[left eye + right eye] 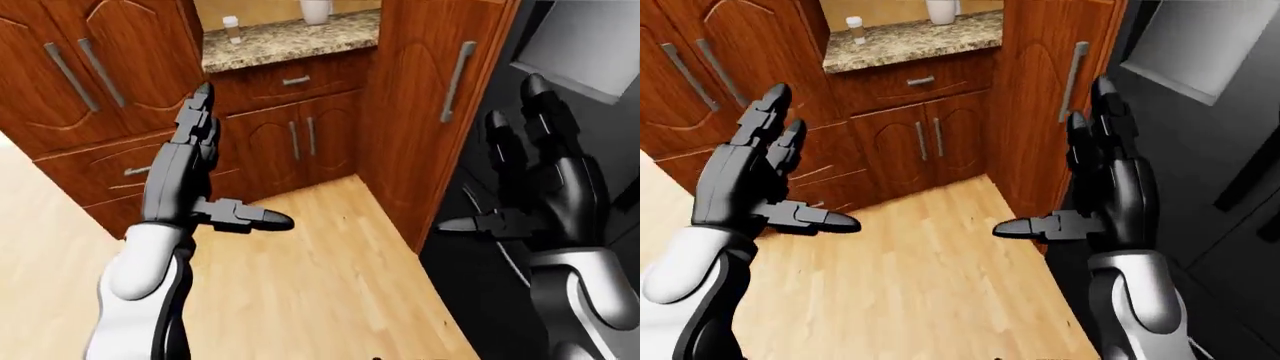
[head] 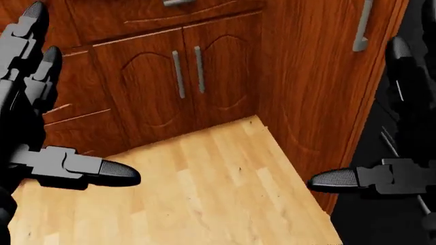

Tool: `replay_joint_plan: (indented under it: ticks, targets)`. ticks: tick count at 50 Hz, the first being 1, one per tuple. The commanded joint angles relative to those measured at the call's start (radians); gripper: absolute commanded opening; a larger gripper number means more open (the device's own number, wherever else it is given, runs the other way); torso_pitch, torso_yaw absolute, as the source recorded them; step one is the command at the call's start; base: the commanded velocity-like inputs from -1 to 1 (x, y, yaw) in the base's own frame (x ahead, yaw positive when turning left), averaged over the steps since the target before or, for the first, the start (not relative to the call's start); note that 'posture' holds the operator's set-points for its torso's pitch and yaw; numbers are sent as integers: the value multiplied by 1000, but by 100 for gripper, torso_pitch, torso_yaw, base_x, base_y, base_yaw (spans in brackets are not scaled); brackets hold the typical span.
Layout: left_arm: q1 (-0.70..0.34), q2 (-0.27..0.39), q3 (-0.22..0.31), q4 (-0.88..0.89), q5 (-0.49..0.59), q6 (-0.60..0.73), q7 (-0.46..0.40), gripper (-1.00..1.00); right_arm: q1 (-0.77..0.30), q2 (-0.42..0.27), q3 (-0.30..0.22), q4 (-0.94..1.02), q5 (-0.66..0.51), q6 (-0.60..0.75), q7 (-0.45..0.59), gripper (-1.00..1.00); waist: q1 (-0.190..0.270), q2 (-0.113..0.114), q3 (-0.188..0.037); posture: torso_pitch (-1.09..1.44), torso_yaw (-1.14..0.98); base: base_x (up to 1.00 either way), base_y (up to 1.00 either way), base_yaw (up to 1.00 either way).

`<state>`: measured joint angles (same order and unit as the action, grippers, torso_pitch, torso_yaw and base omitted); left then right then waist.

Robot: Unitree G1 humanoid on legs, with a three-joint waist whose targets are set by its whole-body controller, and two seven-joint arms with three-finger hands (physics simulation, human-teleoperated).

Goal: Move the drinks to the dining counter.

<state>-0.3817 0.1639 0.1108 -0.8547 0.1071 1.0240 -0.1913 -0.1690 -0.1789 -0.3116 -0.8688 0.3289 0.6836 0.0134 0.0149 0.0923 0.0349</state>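
No drink that I can name for sure shows. A small white capped container [image 1: 232, 28] and a white jug [image 1: 315, 10] stand on a granite counter [image 1: 290, 41] at the top of the eye views, far from my hands. My left hand [image 1: 810, 161] is raised at the left with fingers spread, open and empty. On the right, my right hand [image 1: 1055, 157] is held up the same way, open and empty, beside the tall wooden panel [image 1: 430, 112].
Brown cabinet doors [image 2: 184, 71] with metal handles sit under the granite counter. More cabinets [image 1: 70, 75] fill the left. A black fridge [image 1: 1200, 187] takes the right edge. Light wooden floor [image 2: 204, 194] lies between my hands.
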Motion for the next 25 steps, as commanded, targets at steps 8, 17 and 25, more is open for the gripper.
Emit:
replay_joint_plan:
  ticks: [8,17,25]
  targets:
    - [-28,2,-7,-23,19,-19,5,100,-15,-2,7,-28,0,-24,6,100,23,-49,-38,0,0,-51,0,100]
    - [-64,0,-28,-17,42,5,-3,100,-77,-19,31,-6,-59,48,-30,100,-22,-193,-15,0,0,-4,0,23]
    - [-119,6,-37,-19,59,49,-17,100,-118,-30,25,-21,-48,93,-43,100,-31,-65,17,0,0,89,0,0]
